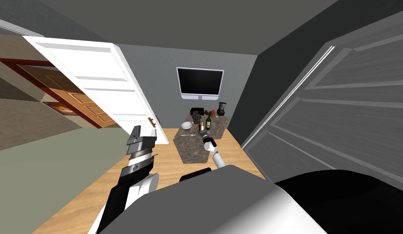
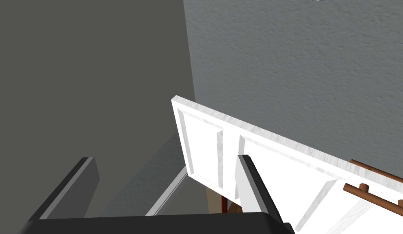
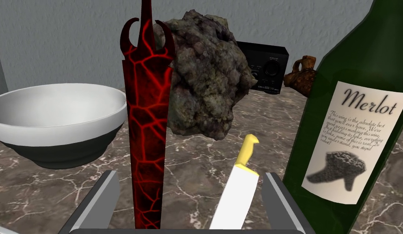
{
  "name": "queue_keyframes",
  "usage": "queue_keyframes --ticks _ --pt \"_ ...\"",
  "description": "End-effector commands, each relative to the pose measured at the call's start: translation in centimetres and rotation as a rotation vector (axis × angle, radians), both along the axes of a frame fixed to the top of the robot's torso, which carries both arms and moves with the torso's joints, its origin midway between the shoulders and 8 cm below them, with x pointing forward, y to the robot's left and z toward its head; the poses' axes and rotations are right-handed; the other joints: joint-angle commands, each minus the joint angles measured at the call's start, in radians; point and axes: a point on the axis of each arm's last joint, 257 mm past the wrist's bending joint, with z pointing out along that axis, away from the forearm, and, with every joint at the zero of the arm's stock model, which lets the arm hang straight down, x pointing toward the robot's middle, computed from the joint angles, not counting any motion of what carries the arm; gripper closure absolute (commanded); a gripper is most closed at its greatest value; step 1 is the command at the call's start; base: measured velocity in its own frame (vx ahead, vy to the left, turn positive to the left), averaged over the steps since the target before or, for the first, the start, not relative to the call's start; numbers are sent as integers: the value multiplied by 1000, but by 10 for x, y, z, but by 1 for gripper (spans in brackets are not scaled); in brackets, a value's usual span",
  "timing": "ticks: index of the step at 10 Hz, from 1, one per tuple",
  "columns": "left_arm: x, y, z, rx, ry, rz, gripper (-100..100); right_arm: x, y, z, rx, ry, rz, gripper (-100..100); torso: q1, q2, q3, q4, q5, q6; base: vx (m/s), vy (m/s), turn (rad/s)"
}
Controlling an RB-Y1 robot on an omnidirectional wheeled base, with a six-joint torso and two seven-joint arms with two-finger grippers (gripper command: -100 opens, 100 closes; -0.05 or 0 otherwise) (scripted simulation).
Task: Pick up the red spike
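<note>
1. Between the spread fingers of the right claw (image 3: 192, 178) stands the dark red, blade-shaped spike veined with glowing red cracks (image 3: 148, 134). It is upright on the brown marble tabletop (image 3: 188, 150), close to one finger but apart from it. The claw grips nothing.
2. Beside the claw's other finger lies a white-bladed knife with a yellow handle (image 3: 237, 189), its handle pointing away from the claw.
3. The right wrist view gives close detail. Just past the spike sits a rough grey-brown rock (image 3: 209, 81). Farther beyond the fingertips are a black box-shaped radio (image 3: 265, 67) and a small brown jug (image 3: 302, 77).
4. The head view adds the setting. The table is an L-shaped block on a light wooden floor (image 1: 168, 160), with bare floor along both sides. A flat dark screen (image 1: 200, 82) hangs on the grey wall beyond the claw.
5. Bare marble lies between the spike and the knife.
6. Outside the spike-side finger, near it, sits a round white bowl with a dark underside (image 3: 58, 91). Outside the knife-side finger, very near, rises a tall dark green bottle labelled Merlot (image 3: 359, 61).
7. The bowl's smooth white inside shows near its rim. I cannot tell what the bottle holds.
8. The left claw (image 2: 168, 176) is also open, raised well off to the side beside a white panelled door (image 2: 302, 170).
</note>
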Motion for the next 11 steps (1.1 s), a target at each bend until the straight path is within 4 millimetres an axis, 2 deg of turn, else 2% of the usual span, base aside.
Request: queue_keyframes --ticks 1,2,3,5,6,9,10,11 --pt "0 0 0 0 0 0 0 12 6 1 -7 3 10 -100 0 0 0 0 0 0 -54 0 -2" --pt "0 0 0 0 0 0 0 13 7 -5 -11 15 13 -100 1 -2 -1 0 0 0 -11 7 -13" --pt "0 0 0 0 0 0 0 25 -7 0 8 7 -27 -100 2 -4 -2 -1 0 0 -73 -8 100" --pt "0 0 0 0 0 0 0 38 4 2 -5 11 -7 -100 0 -1 0 0 0 0 -70 -20 35" --pt "0 0 0 0 0 0 0 47 -11 7 19 3 -50 -100 1 -2 -1 0 0 0 -89 -13 99" --pt "0 0 0 0 0 0 0 61 2 7 2 15 -27 -100 1 -2 -1 0 0 0 -55 -9 18" --pt "0 0 0 0 0 0 0 71 -11 12 27 10 -66 -100 1 -4 -2 -1 0 0 -70 -13 95" --pt "0 0 0 0 0 0 0 76 -7 17 24 6 -59 -100 1 -2 -1 -1 0 0 -89 -17 62"
